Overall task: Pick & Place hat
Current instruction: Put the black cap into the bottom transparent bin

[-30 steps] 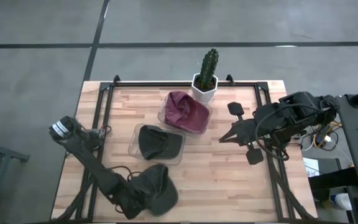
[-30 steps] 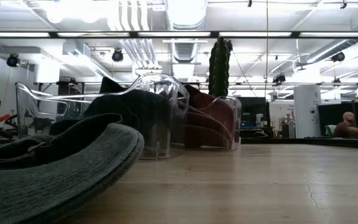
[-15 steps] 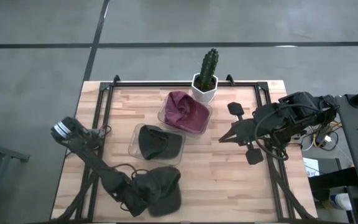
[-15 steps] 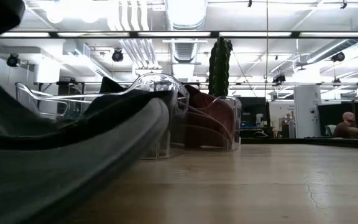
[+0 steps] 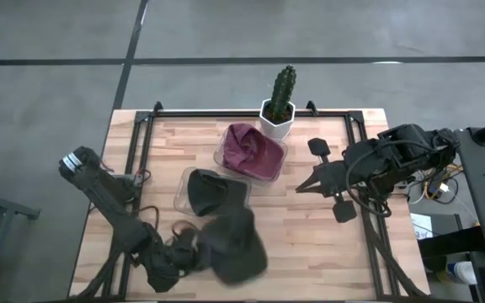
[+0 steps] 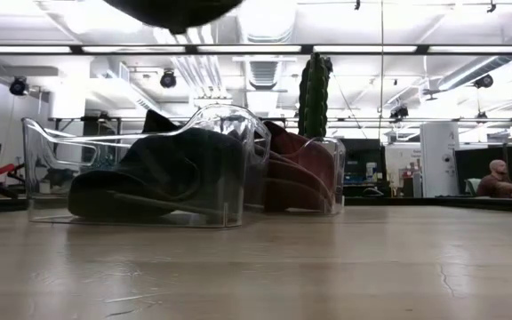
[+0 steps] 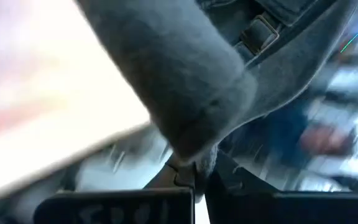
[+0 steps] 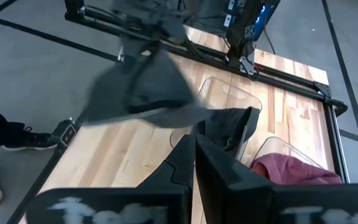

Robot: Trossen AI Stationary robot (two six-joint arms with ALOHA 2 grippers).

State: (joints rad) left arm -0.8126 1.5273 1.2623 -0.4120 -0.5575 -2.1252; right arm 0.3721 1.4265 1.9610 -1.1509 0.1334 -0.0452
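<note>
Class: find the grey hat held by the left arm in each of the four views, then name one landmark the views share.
High: grey hat at the table's near edge, beside the left end effector.
Low: hat at the top edge, off the table.
Left wrist: hat fills the upper middle.
Right wrist: hat hangs above the wood.
Landmark: table.

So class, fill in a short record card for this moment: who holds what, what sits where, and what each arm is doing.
held item: dark grey hat, lifted off the table
holder: left gripper, shut on the hat's edge
right gripper: shut, waiting at the table's right side
near clear bin: dark hat inside
far clear bin: maroon hat inside
back edge: cactus in white pot
</note>
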